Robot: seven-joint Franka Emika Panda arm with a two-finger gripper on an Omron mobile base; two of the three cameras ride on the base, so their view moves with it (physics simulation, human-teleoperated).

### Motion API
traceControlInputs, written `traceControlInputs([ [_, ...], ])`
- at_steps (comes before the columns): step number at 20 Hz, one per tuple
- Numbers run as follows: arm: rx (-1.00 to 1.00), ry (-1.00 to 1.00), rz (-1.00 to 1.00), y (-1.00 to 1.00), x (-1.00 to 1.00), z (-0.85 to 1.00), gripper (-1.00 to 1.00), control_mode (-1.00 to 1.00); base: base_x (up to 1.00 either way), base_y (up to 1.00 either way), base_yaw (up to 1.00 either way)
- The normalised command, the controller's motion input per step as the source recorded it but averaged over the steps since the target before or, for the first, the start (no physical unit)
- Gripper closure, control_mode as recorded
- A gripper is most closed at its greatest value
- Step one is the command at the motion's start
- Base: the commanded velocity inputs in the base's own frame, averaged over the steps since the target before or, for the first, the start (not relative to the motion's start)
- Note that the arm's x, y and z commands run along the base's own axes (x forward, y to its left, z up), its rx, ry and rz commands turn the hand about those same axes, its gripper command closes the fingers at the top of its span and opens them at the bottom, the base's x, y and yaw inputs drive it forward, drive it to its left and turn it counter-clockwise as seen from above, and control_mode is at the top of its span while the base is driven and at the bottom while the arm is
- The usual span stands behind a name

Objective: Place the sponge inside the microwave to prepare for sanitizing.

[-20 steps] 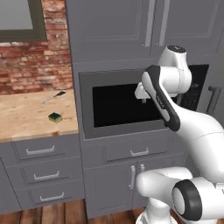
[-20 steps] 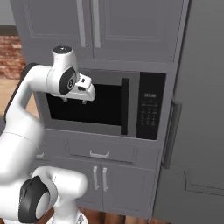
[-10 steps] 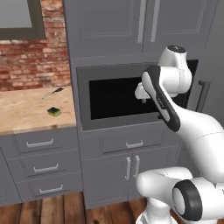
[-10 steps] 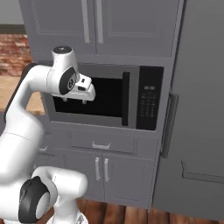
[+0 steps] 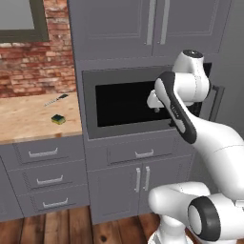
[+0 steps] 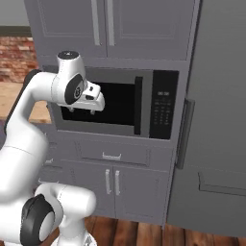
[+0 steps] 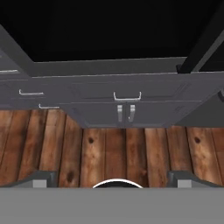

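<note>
Sponge (image 5: 58, 118) lies flat on the wooden worktop (image 5: 24, 121), left of the microwave (image 5: 126, 102), near the worktop's right end, green layer up. A thin dark-handled utensil (image 5: 56, 99) lies just behind it, closer to the brick wall (image 5: 38, 69). Microwave door is closed, black window facing out, vertical handle and black button panel (image 6: 163, 110) on its right side. Pincer (image 6: 92, 111) hangs in front of the microwave window, fingers pointing down, spread wide, nothing between them. It is well apart from the sponge. Hand view looks down past the two fingertips (image 7: 40, 178) at the wood floor (image 7: 109, 153) and the grey drawer (image 7: 127, 94) and cabinet doors under the microwave. Tall grey fridge panel (image 6: 216, 120) stands right of the microwave.
</note>
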Motion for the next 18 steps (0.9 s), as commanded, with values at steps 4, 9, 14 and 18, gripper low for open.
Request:
traceControlInputs([
  [4,0.0,-0.01,0.0,0.0,-0.04,0.0,-1.0,-1.0,0.0,0.0,0.0],
  [9,-0.05,-0.07,-0.16,-0.68,-0.07,-0.12,-1.0,-1.0,0.0,0.0,0.0],
  [14,-0.08,-0.14,-0.09,-0.86,0.58,-0.15,-1.0,-1.0,0.0,0.0,0.0],
  [18,0.0,0.0,0.0,-0.57,0.89,-0.06,-1.0,-1.0,0.0,0.0,0.0],
])
